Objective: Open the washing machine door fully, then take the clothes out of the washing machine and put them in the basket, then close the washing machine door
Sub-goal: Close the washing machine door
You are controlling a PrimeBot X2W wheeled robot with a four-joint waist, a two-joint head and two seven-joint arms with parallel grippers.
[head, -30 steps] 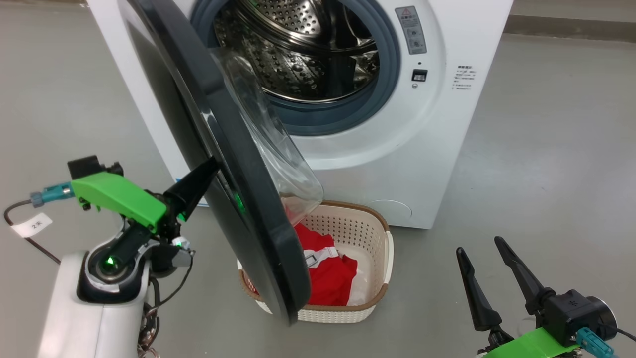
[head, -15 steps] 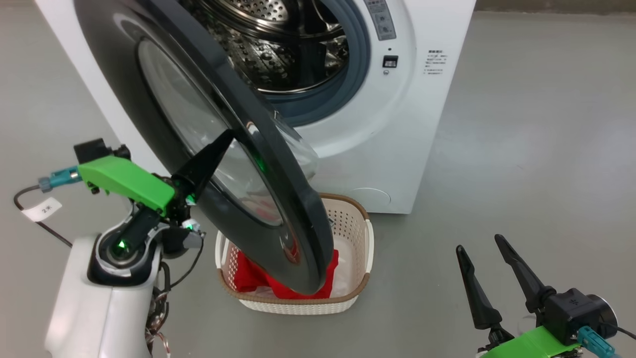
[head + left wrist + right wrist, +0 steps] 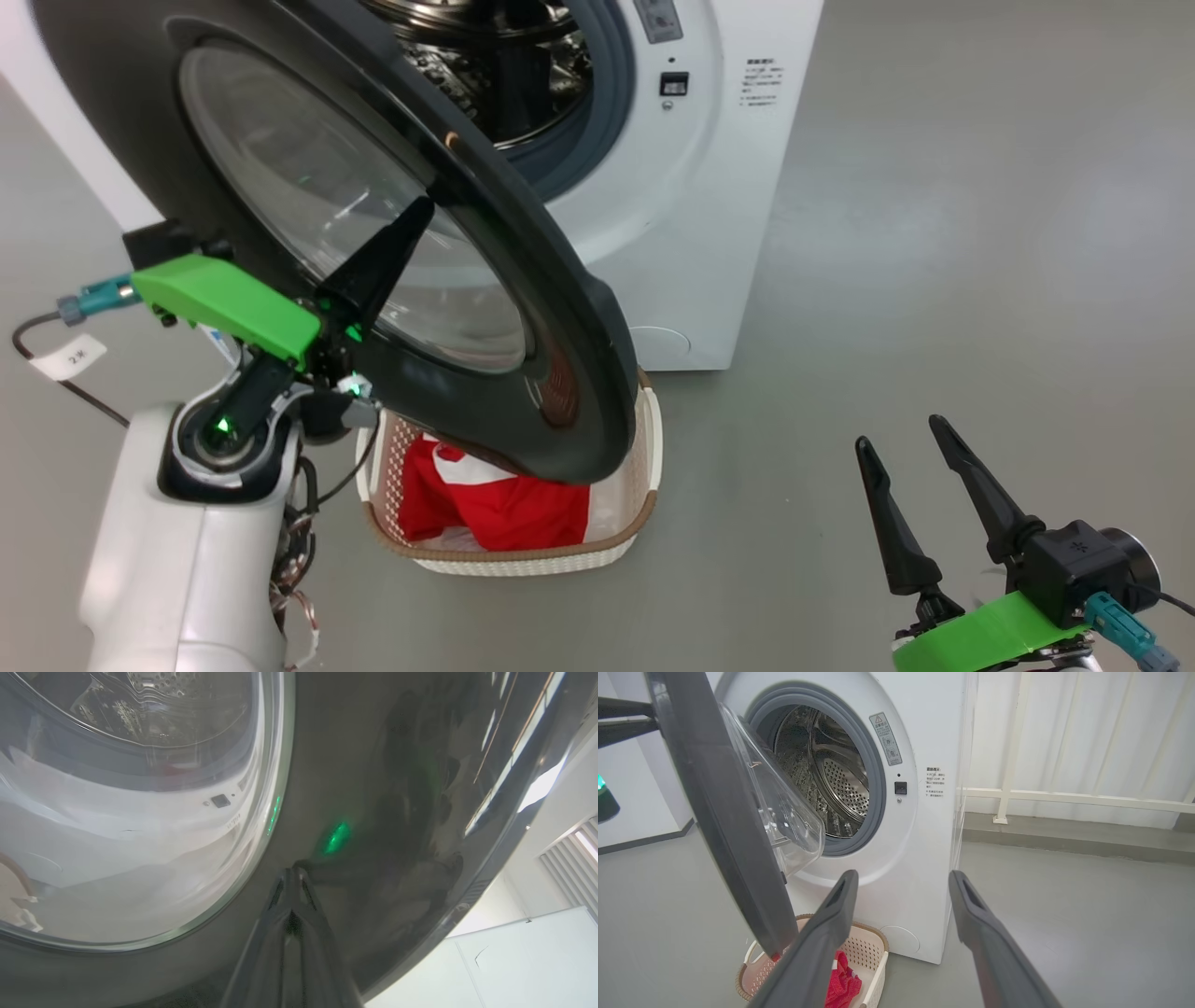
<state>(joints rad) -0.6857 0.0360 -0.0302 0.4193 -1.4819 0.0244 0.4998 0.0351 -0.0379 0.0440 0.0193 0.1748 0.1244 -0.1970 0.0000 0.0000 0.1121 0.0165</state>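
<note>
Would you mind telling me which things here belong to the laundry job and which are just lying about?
Job: washing machine door, washing machine, clothes, basket, left gripper.
Just there: white railing, paper cable tag.

The washing machine door (image 3: 560,308) was glossy black plastic round clear glass, the drum (image 3: 840,784) perforated shiny steel, the basket (image 3: 523,560) matt perforated plastic, the clothes (image 3: 504,509) red cloth.
</note>
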